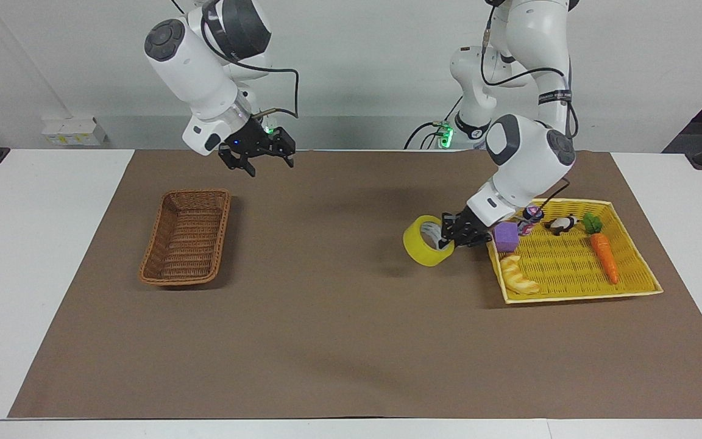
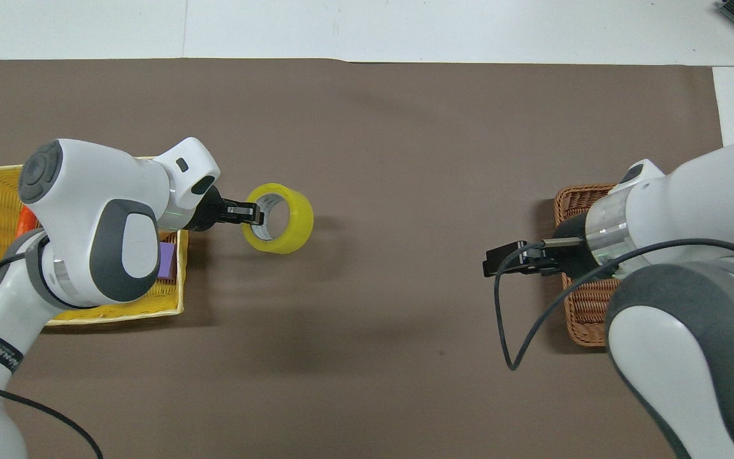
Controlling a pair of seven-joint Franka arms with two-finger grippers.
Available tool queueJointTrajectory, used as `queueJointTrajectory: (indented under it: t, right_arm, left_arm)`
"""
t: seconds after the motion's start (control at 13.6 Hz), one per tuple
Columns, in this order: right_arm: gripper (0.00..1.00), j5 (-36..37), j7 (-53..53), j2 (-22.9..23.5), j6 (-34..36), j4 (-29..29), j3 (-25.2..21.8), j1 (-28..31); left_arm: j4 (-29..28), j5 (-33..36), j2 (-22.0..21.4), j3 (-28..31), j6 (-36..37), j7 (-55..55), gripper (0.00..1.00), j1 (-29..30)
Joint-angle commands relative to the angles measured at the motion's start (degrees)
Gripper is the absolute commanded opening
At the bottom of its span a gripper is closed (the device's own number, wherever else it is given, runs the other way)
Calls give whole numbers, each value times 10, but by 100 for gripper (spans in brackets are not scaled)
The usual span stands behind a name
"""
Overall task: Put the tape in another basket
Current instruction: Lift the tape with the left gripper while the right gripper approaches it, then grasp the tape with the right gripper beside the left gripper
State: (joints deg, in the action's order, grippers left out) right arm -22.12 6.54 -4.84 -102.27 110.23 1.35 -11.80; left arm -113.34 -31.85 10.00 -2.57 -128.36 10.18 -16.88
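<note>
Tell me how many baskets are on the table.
2: brown wicker basket at the right arm's end; yellow tray basket at the left arm's end. None seems hidden.

plain white wall (image 1: 357, 67), white table (image 1: 34, 244) under brown mat (image 1: 326, 329).

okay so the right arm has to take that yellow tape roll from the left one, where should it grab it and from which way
Judging by its pose, grip the tape on the free part of its ring wall, away from where the left gripper is shut on it, one finger through the open core. The roll hangs over the brown mat with that free wall toward the right arm's end, so the open right gripper would best come straight from there.
</note>
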Motion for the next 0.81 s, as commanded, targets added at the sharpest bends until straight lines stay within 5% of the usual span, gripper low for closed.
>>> queueJointTrajectory:
  t: [0.0, 0.37, 0.74]
  right_arm:
    - [100, -77, 3, -10, -62, 57, -1, -16]
    - [100, -159, 64, -6, -193, 130, -1, -71]
    - [100, -266, 41, 18, -217, 139, -1, -67]
  left_arm:
    - [-16, -37, -16, 10, -42, -10, 0, -60]
    - [-52, -119, -37, 10, -95, -25, 0, -126]
    - [-87, -188, -56, 10, -145, -26, 0, -163]
